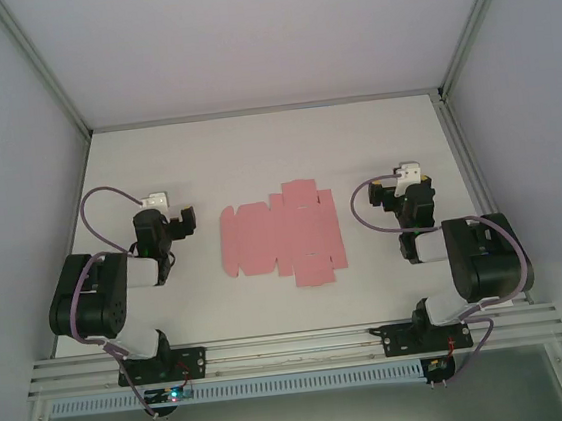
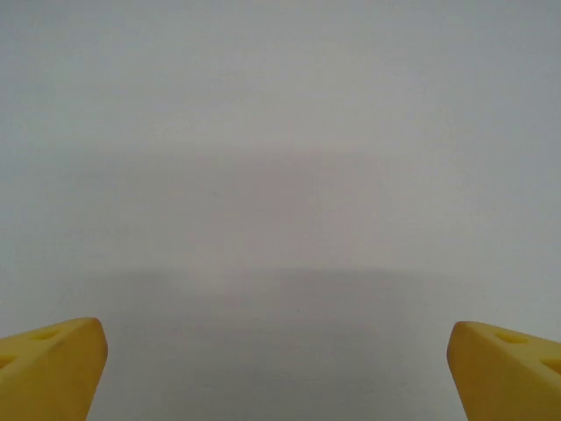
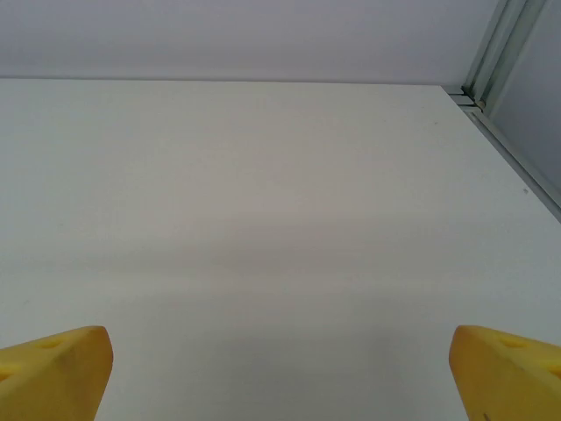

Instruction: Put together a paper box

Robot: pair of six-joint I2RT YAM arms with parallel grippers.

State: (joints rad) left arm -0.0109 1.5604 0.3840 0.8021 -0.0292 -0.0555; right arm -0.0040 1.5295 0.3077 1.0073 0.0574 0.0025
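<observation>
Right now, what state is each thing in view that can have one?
paper box: unfolded flat sheet, lying on the table between the arms, untouched.
left gripper: jaws open, holding nothing.
right gripper: jaws open, holding nothing.

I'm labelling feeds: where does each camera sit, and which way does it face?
Top external: above and behind the arms, looking down on table and paper box; both arms show.
Left wrist: faces blank white surface; left gripper fingers at bottom corners.
Right wrist: faces across table to back wall; right gripper fingers likewise.
Top and right wrist share the table.
</observation>
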